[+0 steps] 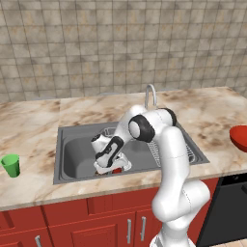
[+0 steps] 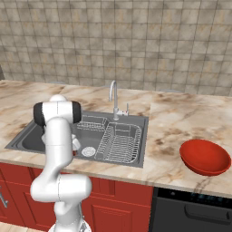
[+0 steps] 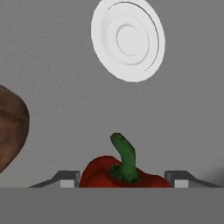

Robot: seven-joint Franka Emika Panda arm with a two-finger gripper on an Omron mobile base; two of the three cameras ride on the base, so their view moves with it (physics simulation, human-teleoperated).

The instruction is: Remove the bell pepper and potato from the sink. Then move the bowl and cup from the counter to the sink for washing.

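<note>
Hand view: bell pepper [image 3: 124, 173] sits between the gripper's [image 3: 124, 183] parted fingers.

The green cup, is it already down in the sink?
No, the green cup stands on the marble counter to the left of the sink, outside the basin.

Two base cameras look down from behind over the same sink [image 1: 72, 144], while the hand camera views its floor close up.
</note>
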